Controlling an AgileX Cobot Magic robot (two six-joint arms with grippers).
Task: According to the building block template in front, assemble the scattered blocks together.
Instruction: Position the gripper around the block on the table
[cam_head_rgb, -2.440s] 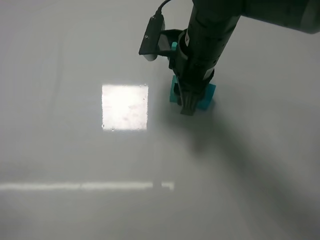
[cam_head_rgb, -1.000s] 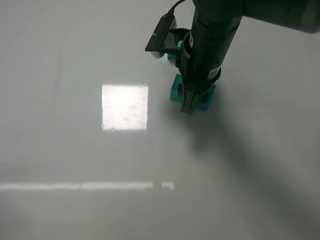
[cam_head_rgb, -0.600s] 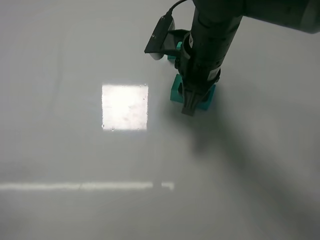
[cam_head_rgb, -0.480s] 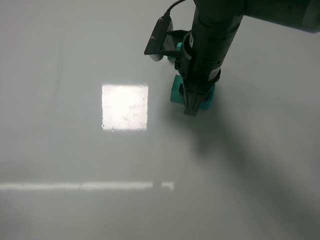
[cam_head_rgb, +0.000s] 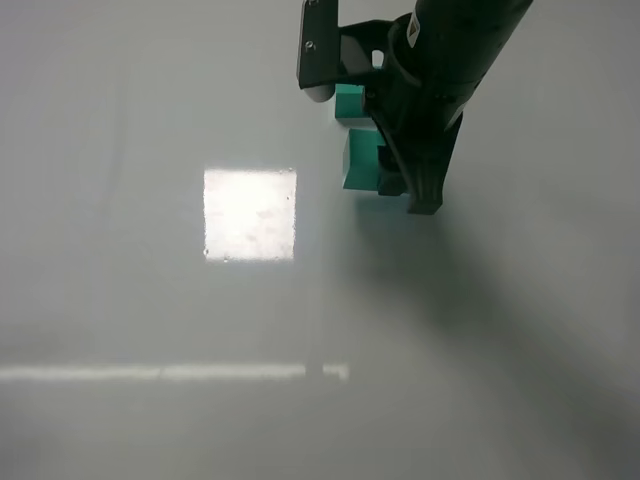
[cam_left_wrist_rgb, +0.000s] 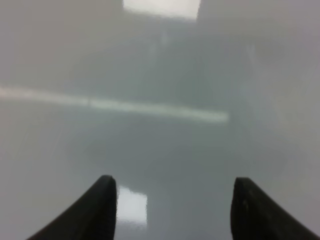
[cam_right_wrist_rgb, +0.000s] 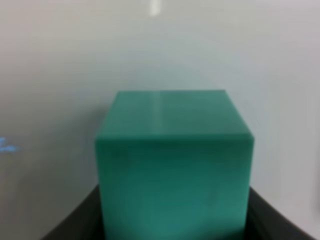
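Sea-green block (cam_right_wrist_rgb: 174, 165) seen smooth, matt, plastic-looking; surface (cam_head_rgb: 150, 330) pale, glossy, light reflected; right tool (cam_head_rgb: 420, 195) black, matt.

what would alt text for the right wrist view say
A sea-green cube fills the middle of the right wrist view, gripped between the dark fingers of the right hand, which show only at its lower corners. Behind it is a plain pale grey table, blurred, with a small bright reflection at the far edge.
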